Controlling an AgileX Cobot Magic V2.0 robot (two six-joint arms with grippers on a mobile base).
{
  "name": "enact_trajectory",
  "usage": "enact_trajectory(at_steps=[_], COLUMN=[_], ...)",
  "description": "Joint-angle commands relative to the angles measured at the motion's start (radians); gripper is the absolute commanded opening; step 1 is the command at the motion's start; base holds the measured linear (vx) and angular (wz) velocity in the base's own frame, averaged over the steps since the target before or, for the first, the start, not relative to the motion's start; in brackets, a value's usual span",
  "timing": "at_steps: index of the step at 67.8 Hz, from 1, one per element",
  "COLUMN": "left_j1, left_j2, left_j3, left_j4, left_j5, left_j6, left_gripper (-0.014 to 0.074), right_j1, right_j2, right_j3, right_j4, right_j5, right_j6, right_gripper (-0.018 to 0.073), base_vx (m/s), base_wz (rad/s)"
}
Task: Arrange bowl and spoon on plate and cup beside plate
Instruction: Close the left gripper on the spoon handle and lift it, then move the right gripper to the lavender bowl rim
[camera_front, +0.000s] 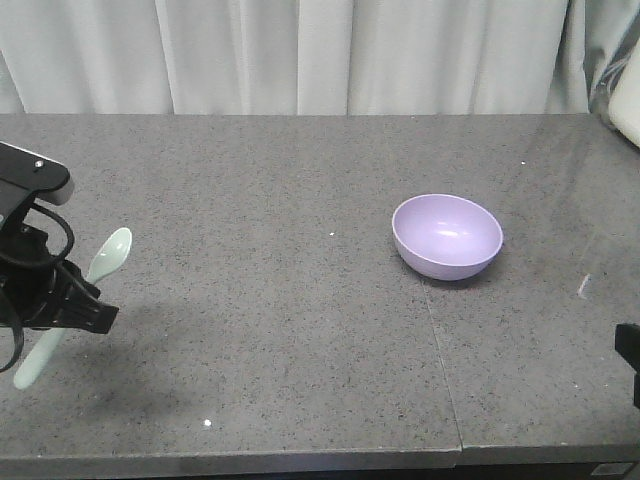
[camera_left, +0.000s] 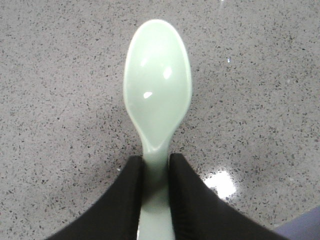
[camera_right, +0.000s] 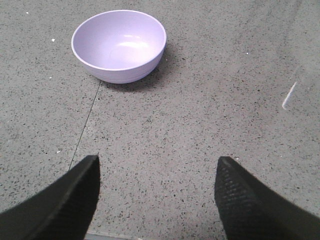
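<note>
My left gripper (camera_front: 72, 297) (camera_left: 156, 162) is at the table's left side, shut on the handle of the pale mint-green spoon (camera_front: 110, 254) (camera_left: 158, 82). The spoon's oval head points away from the gripper, towards the back right. The lavender bowl (camera_front: 447, 235) (camera_right: 119, 44) stands upright and empty, right of the table's middle. My right gripper (camera_right: 157, 165) is open over bare table, nearer the front than the bowl, with nothing between its fingers. Only a black corner of the gripper (camera_front: 628, 360) shows in the front view. The plate and the cup are out of view.
The grey speckled table (camera_front: 250, 180) has a seam (camera_front: 440, 350) running from the bowl to the front edge. Pale curtains (camera_front: 300, 55) hang behind it. A small white mark (camera_front: 584, 285) lies right of the bowl.
</note>
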Motion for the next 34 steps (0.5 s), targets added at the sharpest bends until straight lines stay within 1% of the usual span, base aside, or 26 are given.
enact_trajectory(at_steps=[1, 11, 18, 27, 34], left_j1=[-0.007, -0.007, -0.007, -0.007, -0.007], left_j2=[-0.026, -0.026, -0.026, -0.026, -0.026], left_j3=[-0.022, -0.022, -0.022, -0.022, -0.022], left_j4=[-0.013, -0.013, -0.013, -0.013, -0.013], left_j5=[-0.05, -0.043, -0.045, -0.046, -0.046], left_j6=[-0.008, -0.008, -0.008, -0.008, -0.008], left_gripper=[0.0083, 0.0083, 0.0083, 0.0083, 0.0083], right_j1=[-0.007, -0.007, -0.007, -0.007, -0.007], right_j2=[0.006, 0.009, 0.058, 0.196, 0.331], right_j3=[-0.034, -0.034, -0.056, -0.139, -0.232], right_j4=[0.008, 0.029, 0.03, 0.038, 0.04], right_j5=[-0.059, -0.053, -0.034, 0.007, 0.013], right_j6=[-0.006, 0.002, 0.002, 0.001, 0.001], right_gripper=[0.0488, 0.0488, 0.0488, 0.0488, 0.0488], base_vx=[0.0, 0.0, 0.0, 0.0, 0.0], base_wz=[0.0, 0.0, 0.0, 0.0, 0.0])
